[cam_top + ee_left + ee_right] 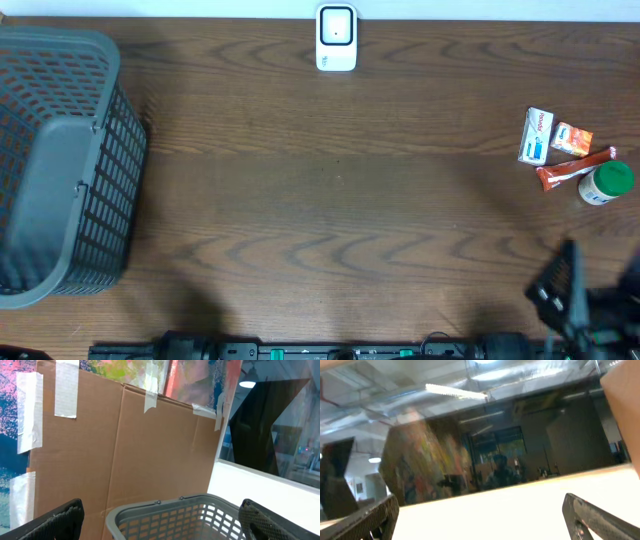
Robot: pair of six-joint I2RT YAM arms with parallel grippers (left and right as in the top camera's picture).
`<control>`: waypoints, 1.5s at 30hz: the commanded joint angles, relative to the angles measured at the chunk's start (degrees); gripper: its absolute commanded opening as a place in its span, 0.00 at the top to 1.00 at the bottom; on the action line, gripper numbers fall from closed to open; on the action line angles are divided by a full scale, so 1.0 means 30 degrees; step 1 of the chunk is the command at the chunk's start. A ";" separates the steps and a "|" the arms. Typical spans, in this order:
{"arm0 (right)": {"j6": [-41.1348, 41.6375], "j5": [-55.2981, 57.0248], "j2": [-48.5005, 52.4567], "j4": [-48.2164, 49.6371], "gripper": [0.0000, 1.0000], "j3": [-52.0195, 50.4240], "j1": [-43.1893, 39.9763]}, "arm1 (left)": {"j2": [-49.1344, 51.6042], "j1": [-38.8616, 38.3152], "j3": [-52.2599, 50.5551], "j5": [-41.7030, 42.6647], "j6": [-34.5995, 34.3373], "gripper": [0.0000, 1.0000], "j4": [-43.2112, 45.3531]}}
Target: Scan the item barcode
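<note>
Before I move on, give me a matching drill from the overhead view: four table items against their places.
Things: 1 basket; 2 scanner; 3 green-capped bottle; 4 blue-and-white box.
Places: A top centre; B left side; C far right, lowest of the group; D right, just left of the orange packet.
Pairs: 1-B; 2-A; 3-C; 4-D.

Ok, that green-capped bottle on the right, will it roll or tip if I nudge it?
Probably rigid plastic: the green-capped bottle looks round, so it may roll if knocked over. It seems to stand upright, right beside the red stick-shaped packet, so a push could tip it or shove the packet along.
</note>
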 commanded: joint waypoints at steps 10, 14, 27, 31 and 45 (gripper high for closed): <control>0.4313 0.2040 -0.0015 0.1268 0.01 -0.5319 0.0175 | -0.0029 0.0109 -0.0029 0.0029 -0.0109 0.02 0.0000; 0.4962 0.2040 -0.0015 0.4080 0.01 -0.9056 0.0175 | -0.0029 0.0109 -0.0022 0.0029 -0.0109 0.02 0.0029; 0.4860 0.2958 0.0058 0.0933 0.01 -1.2050 0.0175 | -0.0029 0.0109 -0.0029 0.0029 -0.0109 0.02 -0.0029; 0.3548 0.2674 0.0583 -0.0262 0.01 -1.2050 0.0175 | -0.0029 0.0109 -0.0029 0.0029 -0.0109 0.02 -0.0036; 0.2215 0.2980 0.2914 0.0794 0.01 -1.2050 0.0175 | -0.0029 0.0109 -0.0029 0.0022 -0.0102 0.02 -0.0437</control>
